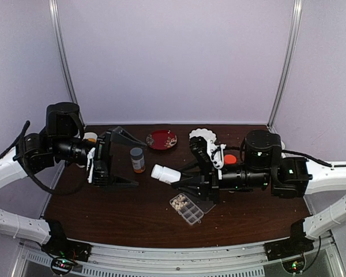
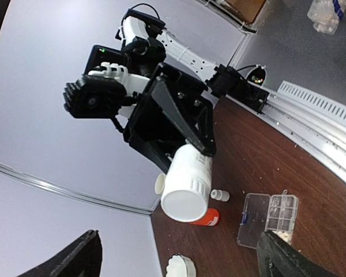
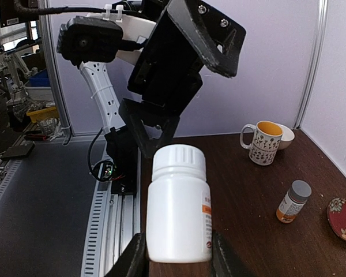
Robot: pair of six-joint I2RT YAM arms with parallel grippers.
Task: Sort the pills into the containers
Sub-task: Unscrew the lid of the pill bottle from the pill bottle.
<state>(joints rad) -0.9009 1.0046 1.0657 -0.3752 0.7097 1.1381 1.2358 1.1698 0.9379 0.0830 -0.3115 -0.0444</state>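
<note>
Dark wood table (image 1: 132, 213), left gripper (image 2: 179, 242) spread wide, holding nothing, right gripper (image 3: 176, 248) clamped on sideways white bottle (image 3: 177, 202), pill box (image 1: 186, 209) nearby

Soft even light, mild blur

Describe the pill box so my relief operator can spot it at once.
On the dark wooden table, look just on the bases' side of the right gripper, which holds the big white bottle. The pill box lies flat there, lid open. It alone is clear plastic divided into two rows of little cells, some holding pale pills.
</note>
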